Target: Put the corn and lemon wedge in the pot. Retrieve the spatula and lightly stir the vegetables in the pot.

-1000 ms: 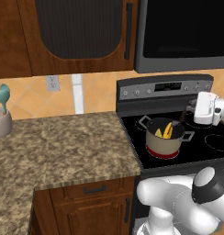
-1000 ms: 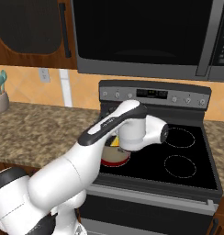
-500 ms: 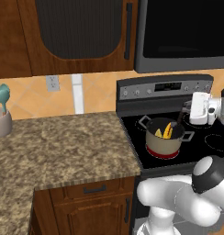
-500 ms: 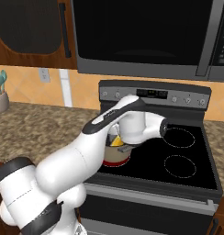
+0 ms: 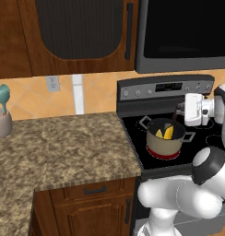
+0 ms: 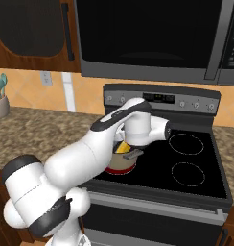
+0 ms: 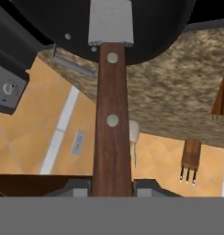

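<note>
Hand view: my pincer [image 7: 112, 186] clamps spatula [image 7: 112, 114] handle. Left base view, centre right: corn [image 5: 168, 132], lemon wedge [image 5: 158, 133] in pot [image 5: 166, 144]; pincer visible there.

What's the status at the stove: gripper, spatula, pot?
Gripper shut on spatula, blade toward the pot. Corn and lemon wedge in pot. Nothing seen in the way.

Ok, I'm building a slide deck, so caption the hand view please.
Gripper shut on the spatula, its grey blade pointing into the pot.
</note>
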### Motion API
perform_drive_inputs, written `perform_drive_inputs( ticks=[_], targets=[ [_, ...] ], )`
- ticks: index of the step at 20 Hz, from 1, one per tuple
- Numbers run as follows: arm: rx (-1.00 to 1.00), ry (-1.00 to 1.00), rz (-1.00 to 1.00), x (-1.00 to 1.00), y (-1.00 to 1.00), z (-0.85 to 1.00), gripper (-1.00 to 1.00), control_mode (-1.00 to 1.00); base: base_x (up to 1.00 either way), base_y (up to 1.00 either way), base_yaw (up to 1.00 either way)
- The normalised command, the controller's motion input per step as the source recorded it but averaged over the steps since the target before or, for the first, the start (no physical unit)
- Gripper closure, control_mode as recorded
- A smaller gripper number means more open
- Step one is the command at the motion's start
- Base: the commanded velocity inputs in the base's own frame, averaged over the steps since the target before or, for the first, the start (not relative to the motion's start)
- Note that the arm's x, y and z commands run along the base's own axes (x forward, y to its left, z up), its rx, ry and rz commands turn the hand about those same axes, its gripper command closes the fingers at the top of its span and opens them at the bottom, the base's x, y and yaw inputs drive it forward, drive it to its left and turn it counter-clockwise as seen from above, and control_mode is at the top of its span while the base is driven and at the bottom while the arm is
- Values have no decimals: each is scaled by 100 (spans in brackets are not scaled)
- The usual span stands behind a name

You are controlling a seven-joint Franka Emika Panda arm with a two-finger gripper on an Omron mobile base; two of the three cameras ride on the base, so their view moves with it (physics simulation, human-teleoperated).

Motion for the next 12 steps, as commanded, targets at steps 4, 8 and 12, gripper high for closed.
perform_drive_inputs(
  ticks=[4, 8, 12],
  targets=[
    [-4, 0, 0, 10, -15, -4, 100, -100, 0, 0, 0],
    [-3, 5, 0, 37, -23, -31, 100, -100, 0, 0, 0],
    [-3, 9, 0, 30, -3, -55, 100, -100, 0, 0, 0]
  ],
)
